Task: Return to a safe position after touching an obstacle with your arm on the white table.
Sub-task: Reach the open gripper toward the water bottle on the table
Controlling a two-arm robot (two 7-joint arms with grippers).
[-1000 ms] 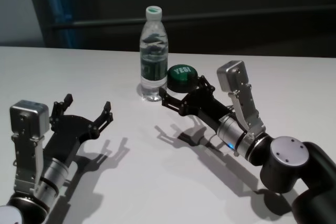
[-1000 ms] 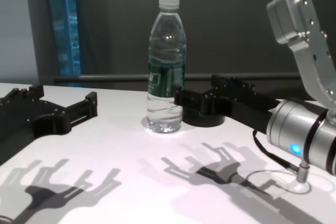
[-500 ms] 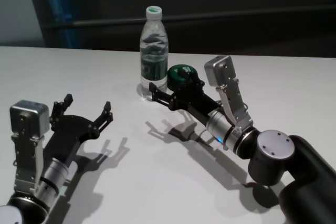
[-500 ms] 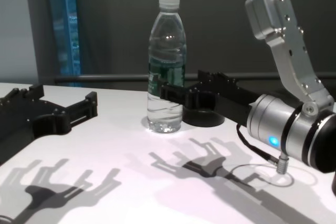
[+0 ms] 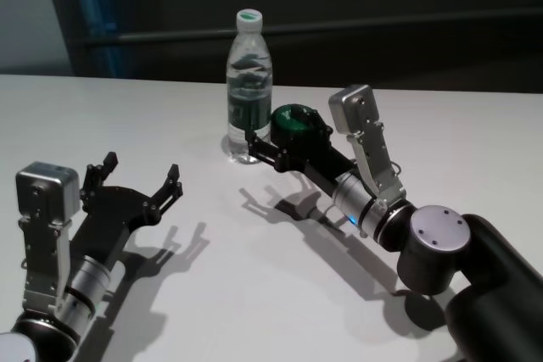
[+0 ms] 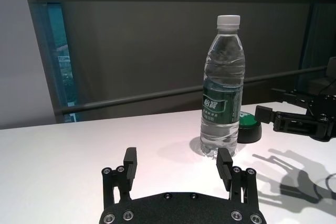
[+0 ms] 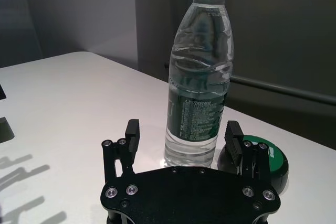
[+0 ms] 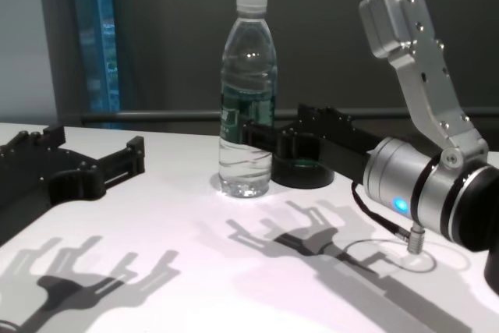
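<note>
Right claw (image 5: 273, 139), black prongs spread, sits beside the ribbed clear bottle (image 5: 249, 91); left claw (image 5: 140, 177) likewise spread.

Water bottle (image 6: 223, 87) — dark green label band (image 7: 195, 111) carries white print: a blocky mark in the left wrist view, rows of fine print in the right wrist view; none of it legible. Green-topped button (image 7: 265, 156), lower right of that frame — white marking, unreadable.
</note>
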